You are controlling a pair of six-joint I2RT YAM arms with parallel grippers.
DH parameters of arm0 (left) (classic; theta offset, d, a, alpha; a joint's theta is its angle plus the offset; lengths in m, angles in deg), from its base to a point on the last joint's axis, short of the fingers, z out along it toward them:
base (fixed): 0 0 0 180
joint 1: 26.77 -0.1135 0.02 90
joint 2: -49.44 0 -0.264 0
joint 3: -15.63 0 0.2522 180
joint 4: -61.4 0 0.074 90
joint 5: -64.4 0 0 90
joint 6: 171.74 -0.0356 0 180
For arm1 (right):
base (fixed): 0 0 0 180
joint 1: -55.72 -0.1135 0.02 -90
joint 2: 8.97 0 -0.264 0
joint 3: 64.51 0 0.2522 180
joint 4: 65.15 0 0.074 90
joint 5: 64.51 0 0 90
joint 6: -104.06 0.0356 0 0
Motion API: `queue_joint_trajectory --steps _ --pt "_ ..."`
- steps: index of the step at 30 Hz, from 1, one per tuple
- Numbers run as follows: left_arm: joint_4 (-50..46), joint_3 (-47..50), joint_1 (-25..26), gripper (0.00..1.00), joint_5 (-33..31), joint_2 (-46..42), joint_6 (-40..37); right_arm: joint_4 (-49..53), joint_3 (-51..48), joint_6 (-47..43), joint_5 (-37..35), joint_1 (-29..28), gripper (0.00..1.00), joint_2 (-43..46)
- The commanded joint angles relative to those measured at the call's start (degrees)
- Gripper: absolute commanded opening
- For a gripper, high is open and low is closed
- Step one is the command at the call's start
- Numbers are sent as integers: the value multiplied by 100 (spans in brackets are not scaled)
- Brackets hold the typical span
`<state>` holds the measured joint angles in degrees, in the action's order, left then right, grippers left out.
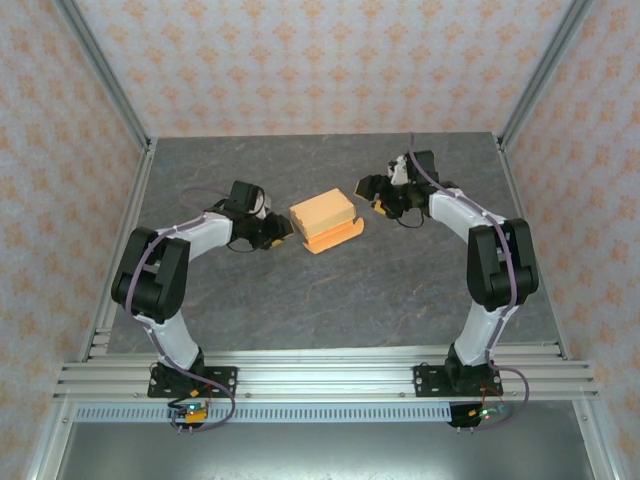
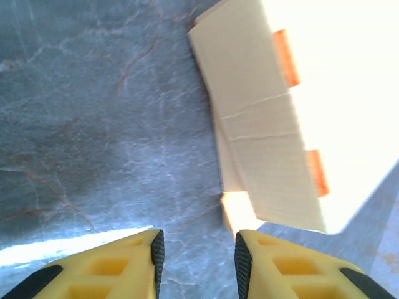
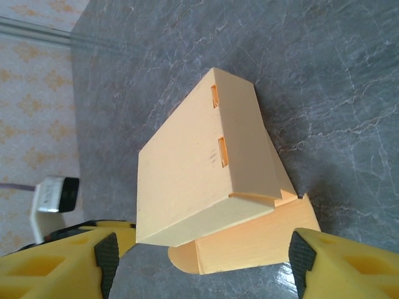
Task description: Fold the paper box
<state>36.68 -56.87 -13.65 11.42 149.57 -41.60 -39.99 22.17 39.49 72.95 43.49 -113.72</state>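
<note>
The paper box [image 1: 322, 218] sits mid-table as a tan-orange, partly closed block, with a flap [image 1: 335, 238] lying flat on the table along its near side. My left gripper [image 1: 283, 232] is just left of it and open. In the left wrist view, bare table shows between its fingers [image 2: 199, 249], and the box [image 2: 268, 137] lies ahead to the right, its flap corner near the right fingertip. My right gripper [image 1: 365, 190] is at the box's far right, open wide. In the right wrist view its fingers [image 3: 204, 252] stand either side of the box [image 3: 187, 168], apart from it.
The grey marbled table [image 1: 330, 300] has patterned walls on three sides and metal frame posts at the back corners. An aluminium rail [image 1: 320, 375] carrying both arm bases runs along the near edge. A white and black part [image 3: 56, 196] shows beyond the box.
</note>
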Motion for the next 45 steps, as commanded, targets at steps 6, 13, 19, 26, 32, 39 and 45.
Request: queue_joint_trajectory --steps 6,13,19,26,32,39,45 --pt "-300 -602 146 43 -1274 -494 -491 -598 -690 2497 -545 -116 75 414" --pt "-340 -1484 349 43 -1873 417 -918 -2002 -1660 4623 -1347 -600 78 1009" --pt "-371 -1557 413 43 -1912 820 -1171 -3233 -2033 5499 -1824 -1262 79 814" --pt "-385 -1482 445 43 -1774 893 -1183 -3829 -1934 5761 -2025 -1493 78 154" --pt "-455 -1527 467 42 -1728 893 -1230 -3821 -1972 5670 -2323 -1617 77 -7" --pt "-463 -1527 543 42 -1653 1137 -1236 -4121 -1819 5437 -2436 -1616 69 -396" --pt "-482 -1340 603 42 -1641 1055 -1220 -4636 -1890 5381 -2475 -1621 60 -689"
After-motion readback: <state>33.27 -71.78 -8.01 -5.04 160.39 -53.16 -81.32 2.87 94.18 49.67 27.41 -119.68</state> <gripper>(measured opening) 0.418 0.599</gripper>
